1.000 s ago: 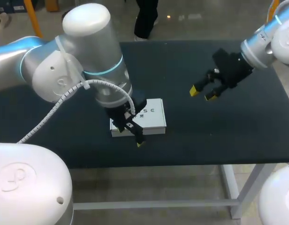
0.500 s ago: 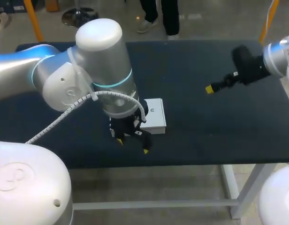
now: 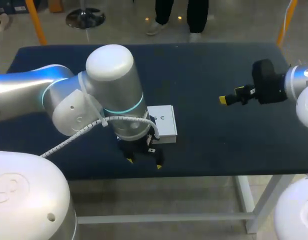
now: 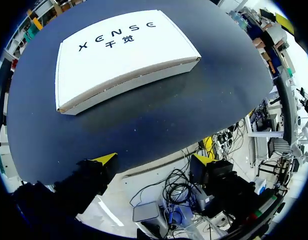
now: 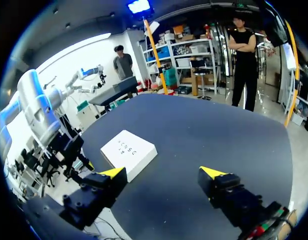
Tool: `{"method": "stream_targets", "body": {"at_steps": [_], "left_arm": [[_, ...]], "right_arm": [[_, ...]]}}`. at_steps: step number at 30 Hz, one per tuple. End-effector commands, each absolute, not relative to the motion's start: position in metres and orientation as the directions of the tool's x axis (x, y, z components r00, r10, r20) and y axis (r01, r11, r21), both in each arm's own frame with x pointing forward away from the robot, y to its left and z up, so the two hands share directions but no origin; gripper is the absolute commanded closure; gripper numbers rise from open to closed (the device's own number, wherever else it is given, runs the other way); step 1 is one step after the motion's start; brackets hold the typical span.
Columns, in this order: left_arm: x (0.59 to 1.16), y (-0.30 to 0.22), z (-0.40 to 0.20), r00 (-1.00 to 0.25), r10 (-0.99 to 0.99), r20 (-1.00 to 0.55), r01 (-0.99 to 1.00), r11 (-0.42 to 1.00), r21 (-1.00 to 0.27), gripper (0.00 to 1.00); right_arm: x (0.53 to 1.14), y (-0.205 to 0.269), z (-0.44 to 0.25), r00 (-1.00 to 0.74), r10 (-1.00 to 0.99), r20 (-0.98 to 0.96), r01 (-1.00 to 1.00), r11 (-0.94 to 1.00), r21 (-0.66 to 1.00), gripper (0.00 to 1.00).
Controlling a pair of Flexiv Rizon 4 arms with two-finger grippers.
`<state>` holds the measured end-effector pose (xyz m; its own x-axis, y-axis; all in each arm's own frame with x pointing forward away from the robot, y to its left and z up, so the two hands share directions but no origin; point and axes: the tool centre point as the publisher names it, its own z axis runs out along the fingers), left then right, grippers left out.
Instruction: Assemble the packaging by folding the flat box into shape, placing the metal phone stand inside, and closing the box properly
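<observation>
One closed box (image 3: 163, 121) on table (image 3: 219, 145); left fingers (image 4: 105, 159) released beside it; right fingers (image 5: 211, 173) released, well apart.

My left arm (image 3: 94, 95) bends in from my left with its wrist turned straight down. My left gripper (image 3: 144, 163) hangs under the wrist, both fingers spread wide. My right arm (image 3: 299, 85) lies level, and my right gripper (image 3: 224, 100) points sideways towards the left one, fingers also parted.

A dark-topped table (image 3: 209, 145) stands on pale metal legs (image 3: 248, 202).
</observation>
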<state>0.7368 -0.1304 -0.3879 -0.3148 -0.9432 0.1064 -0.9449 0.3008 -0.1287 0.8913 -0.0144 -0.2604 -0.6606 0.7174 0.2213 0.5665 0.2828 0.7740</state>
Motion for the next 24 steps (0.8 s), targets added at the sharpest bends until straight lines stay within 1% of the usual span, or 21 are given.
{"method": "stream_targets", "body": {"at_steps": [1, 9, 15, 24], "left_arm": [[0.744, -0.149, -0.398, -0.276, -0.961, 0.029, -0.955, 0.271, -0.123, 0.00], [0.759, -0.154, -0.401, -0.218, -0.976, -0.011, -0.967, 0.218, -0.129, 0.00], [0.773, -0.147, -0.399, -0.170, -0.985, -0.002, -0.978, 0.169, -0.125, 0.00], [0.791, -0.138, -0.400, -0.097, -0.995, -0.017, -0.988, 0.098, -0.117, 0.00]], "right_arm": [[0.896, -0.025, -0.266, -0.732, 0.656, 0.184, 0.448, 0.260, 0.855, 0.00], [0.904, -0.036, -0.273, -0.829, 0.558, 0.033, 0.264, 0.339, 0.903, 0.00], [0.906, -0.040, -0.276, -0.863, 0.505, -0.026, 0.175, 0.346, 0.922, 0.00], [0.908, -0.046, -0.279, -0.875, 0.479, -0.070, 0.099, 0.319, 0.943, 0.00]]}}
